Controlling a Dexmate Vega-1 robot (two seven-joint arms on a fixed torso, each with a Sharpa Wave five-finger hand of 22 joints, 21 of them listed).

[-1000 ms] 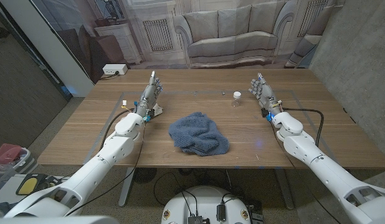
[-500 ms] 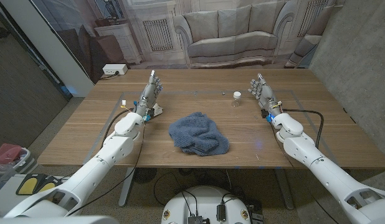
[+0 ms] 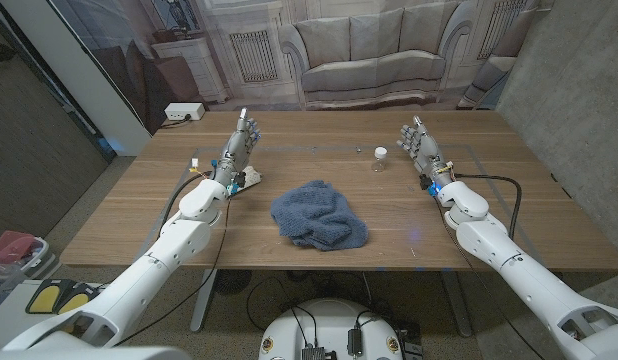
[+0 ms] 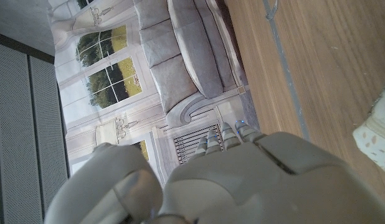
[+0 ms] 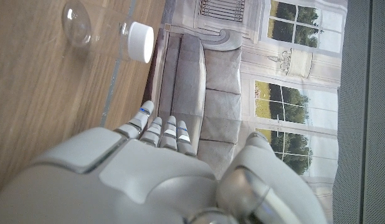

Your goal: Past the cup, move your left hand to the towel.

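Your wooden table (image 3: 139,215) is carrying little.
A rumpled blue towel (image 3: 318,216) is lying mid-table, a small clear bottle (image 3: 380,157) sitting beyond.

Left hand (image 3: 241,143) slightly farther forward, fingers straighter.

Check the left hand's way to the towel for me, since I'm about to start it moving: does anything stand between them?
Nothing visible does. The left hand hangs over the table's far left; the towel lies mid-table, bare wood between. A small white item sits by the wrist.
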